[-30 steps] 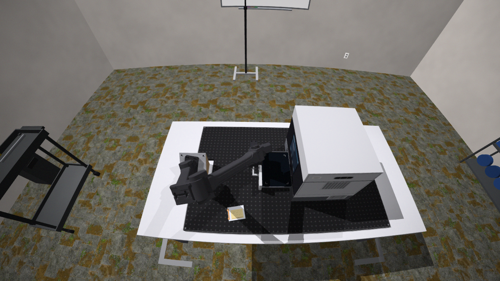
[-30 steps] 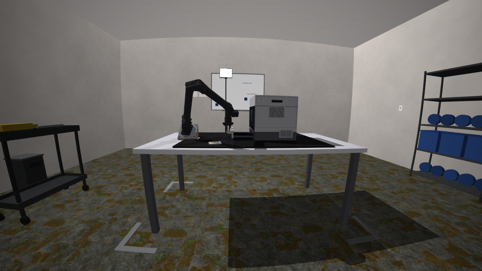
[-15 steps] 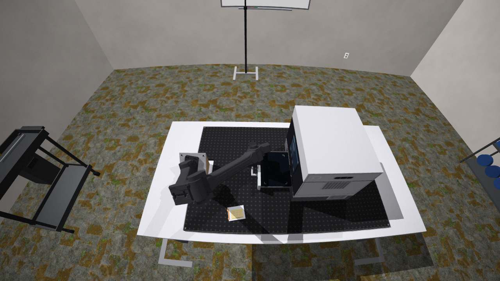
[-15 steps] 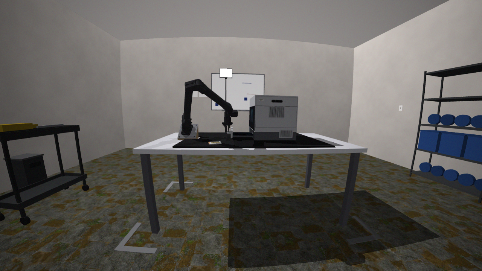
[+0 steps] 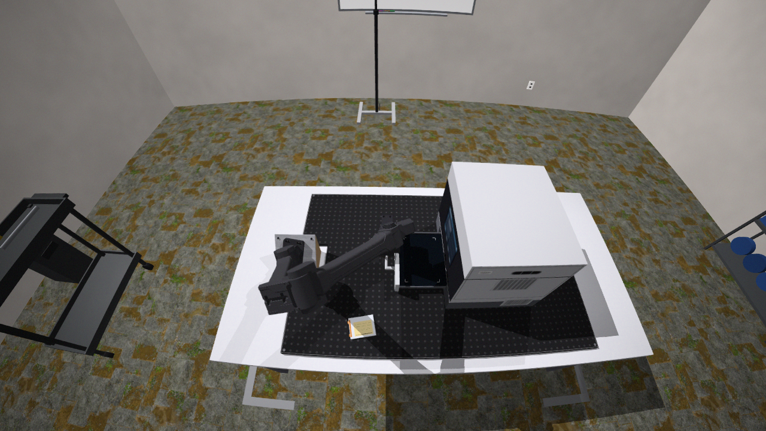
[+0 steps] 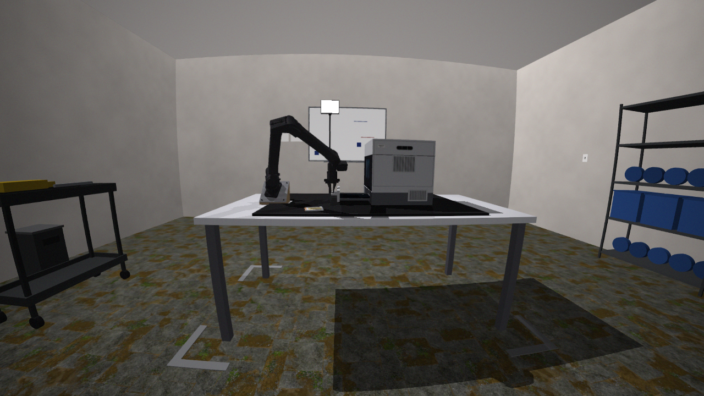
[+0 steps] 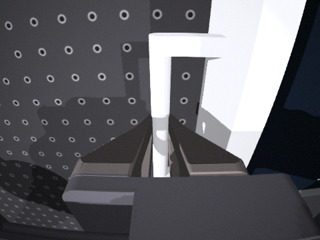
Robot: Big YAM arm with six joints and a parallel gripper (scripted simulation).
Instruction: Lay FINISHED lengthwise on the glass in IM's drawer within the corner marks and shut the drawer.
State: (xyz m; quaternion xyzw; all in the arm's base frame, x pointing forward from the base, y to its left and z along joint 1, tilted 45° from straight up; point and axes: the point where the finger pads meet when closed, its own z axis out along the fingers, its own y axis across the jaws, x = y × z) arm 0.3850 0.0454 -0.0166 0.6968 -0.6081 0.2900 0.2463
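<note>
Beneath the claw [image 5: 386, 251] [image 6: 333, 190] [image 7: 160, 121], clamped on the handle [image 5: 389, 261] [image 6: 334, 197] [image 7: 161, 87], spreads a black board [image 5: 514, 327] [image 6: 394, 214] [image 7: 83, 67] where too hard a pull could drag IM [image 5: 514, 214] [image 6: 401, 172].

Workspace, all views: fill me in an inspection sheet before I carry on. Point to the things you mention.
Surface: black perforated board [image 5: 374, 206] [image 6: 443, 209] [image 7: 87, 63] on a white table [image 5: 240, 321] [image 6: 364, 221].
Job's things: IM [image 5: 514, 214] [image 6: 403, 172] upright, drawer [image 5: 397, 273] [image 7: 233, 83] out; no cassette seen on the visible glass [image 5: 423, 262]. Flat white-and-yellow piece [image 5: 362, 327] [image 6: 314, 208] on the board, probably FINISHED.
Clutter: nothing seen.
Gripper [image 6: 333, 191] [image 7: 160, 121]: shut on the drawer's handle [image 5: 389, 263] [image 7: 160, 83].
Cables: nothing seen.
Surroundings: cart [image 5: 48, 196] [image 6: 115, 216], shelf rack [image 5: 733, 230] [image 6: 615, 147], whiteboard [image 5: 407, 4] [image 6: 339, 132], all apart from the table.
</note>
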